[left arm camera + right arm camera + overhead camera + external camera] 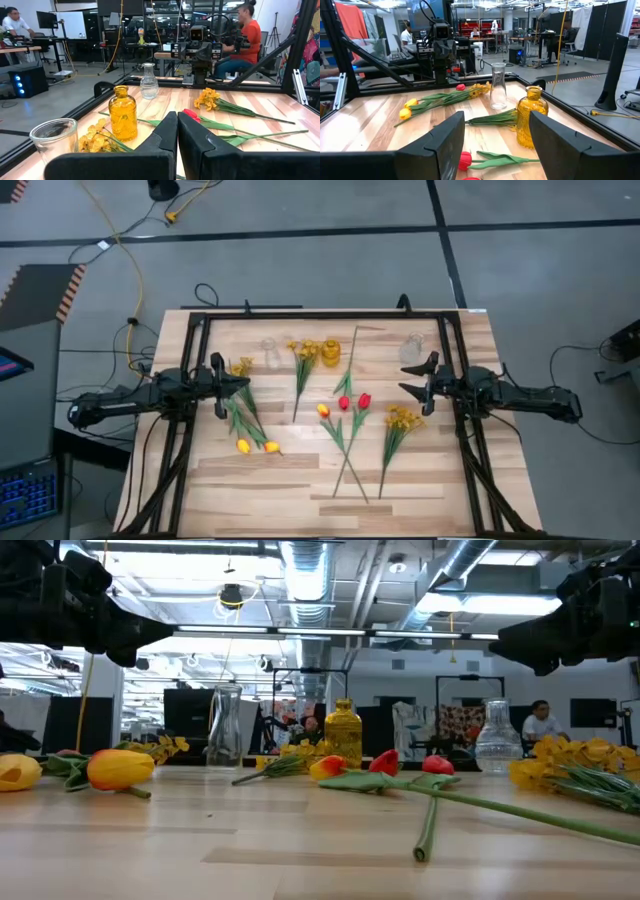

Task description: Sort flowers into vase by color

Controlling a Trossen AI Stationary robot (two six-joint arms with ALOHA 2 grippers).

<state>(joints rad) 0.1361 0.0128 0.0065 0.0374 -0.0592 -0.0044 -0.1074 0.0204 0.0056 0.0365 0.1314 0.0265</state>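
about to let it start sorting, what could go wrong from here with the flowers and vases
1. The red tulips and an orange-yellow tulip lie with stems crossed, so the open right pincer may drag out two colours at once.
2. The amber glass bottle vase and one clear glass vase have narrow necks, and a floppy stem could miss or tip one over.
3. The left pincer is shut above the yellow blossom spray and must open before it grasps.

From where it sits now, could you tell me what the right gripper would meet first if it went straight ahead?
The open right gripper points across the table toward the left arm. Straight ahead, the red tulip lies nearest, though the gripper may pass above it; height is hard to judge.
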